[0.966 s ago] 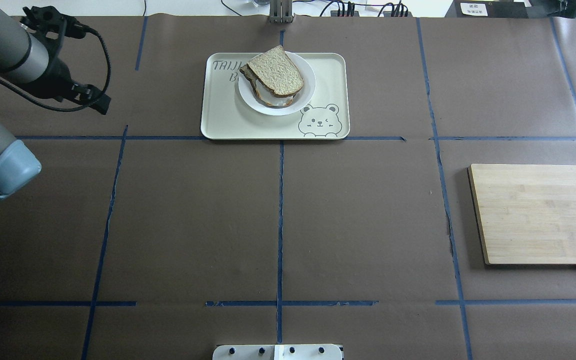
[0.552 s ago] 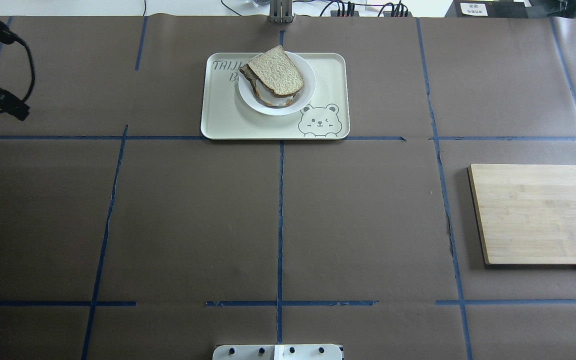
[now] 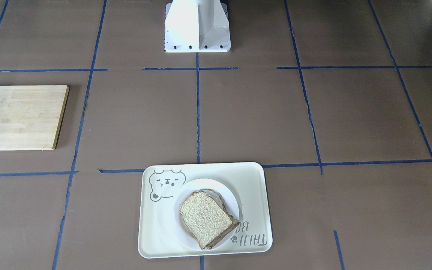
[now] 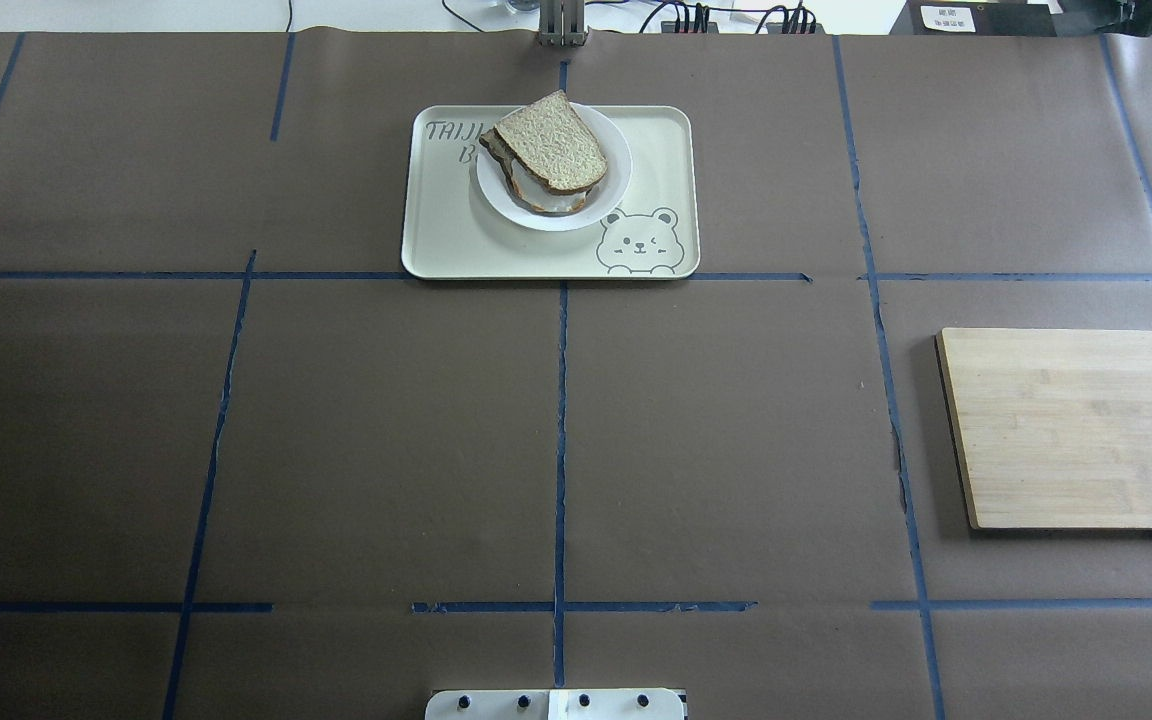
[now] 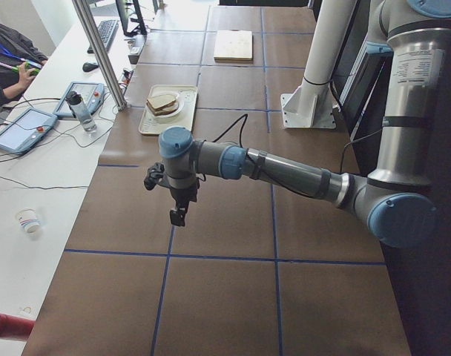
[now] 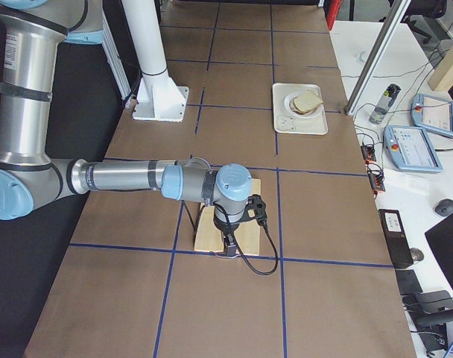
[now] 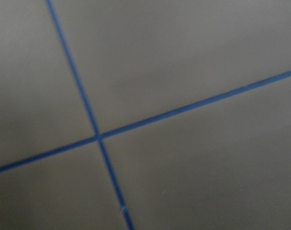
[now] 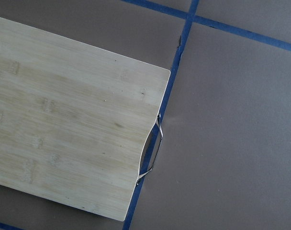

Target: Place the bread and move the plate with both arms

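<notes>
The bread (image 4: 551, 140) is sitting on the plate (image 4: 619, 165). The left fingers (image 5: 178, 216) are hanging over the bench (image 5: 233, 297), the right fingers (image 6: 228, 247) over the board (image 6: 206, 235); open or closed, I cannot tell.

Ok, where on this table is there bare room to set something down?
Bare table lies between the tray and the pedestal base, and between the tray and the cutting board, whose top is bare too. Crowded: the plate, filled by stacked bread.
</notes>
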